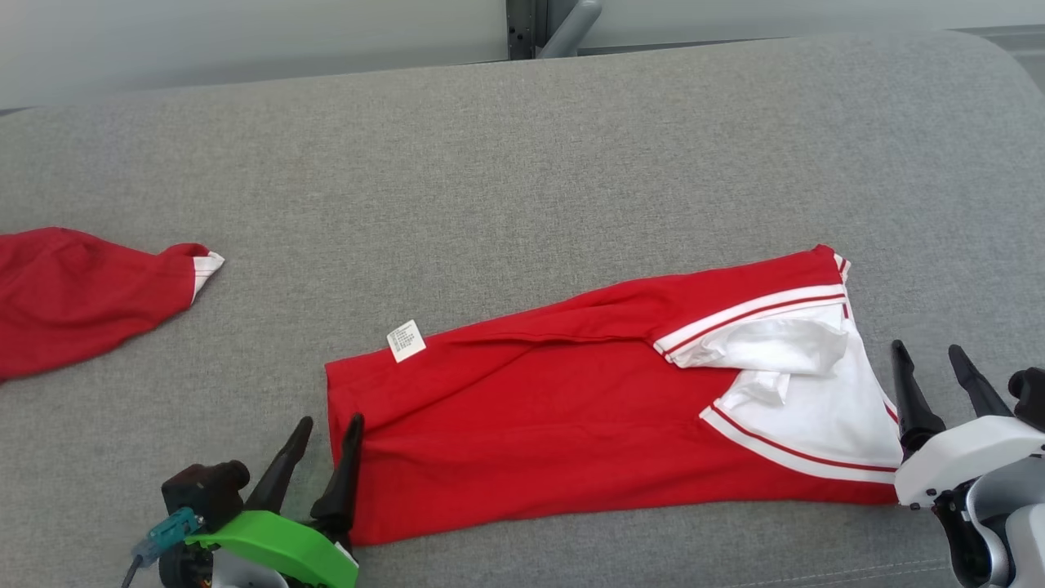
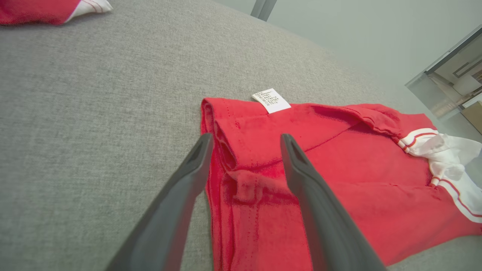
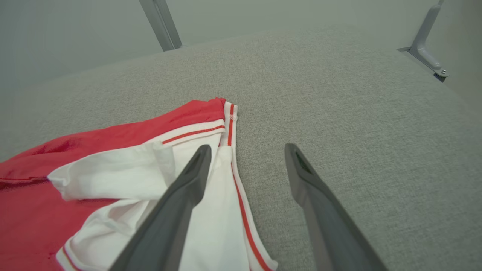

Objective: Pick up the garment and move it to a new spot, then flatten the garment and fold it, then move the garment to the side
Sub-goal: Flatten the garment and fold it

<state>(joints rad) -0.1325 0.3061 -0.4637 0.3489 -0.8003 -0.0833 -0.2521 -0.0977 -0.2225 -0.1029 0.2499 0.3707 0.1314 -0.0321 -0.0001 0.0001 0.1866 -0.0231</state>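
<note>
The garment (image 1: 571, 408) is lying lengthwise, near-centre on the tabletop (image 1: 522, 163), with the left end effector (image 1: 331, 420) and right end effector (image 1: 927, 349) both gaping empty at its ends. From the left wrist, its fingers (image 2: 180, 188) are straddling the layered hem (image 2: 220, 150): I'd pinch every layer. From the right wrist, one finger is overhanging the white panel (image 3: 124, 169); I'd shift left.

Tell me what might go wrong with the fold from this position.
1. The left end effector straddles the layered edge of the red garment; it may pinch only some of the layers.
2. The right end effector has one finger over the white panel and one over bare grey cushion, so its grasp might miss the edge.
3. The bunched white panel could leave wrinkles folded in.
</note>
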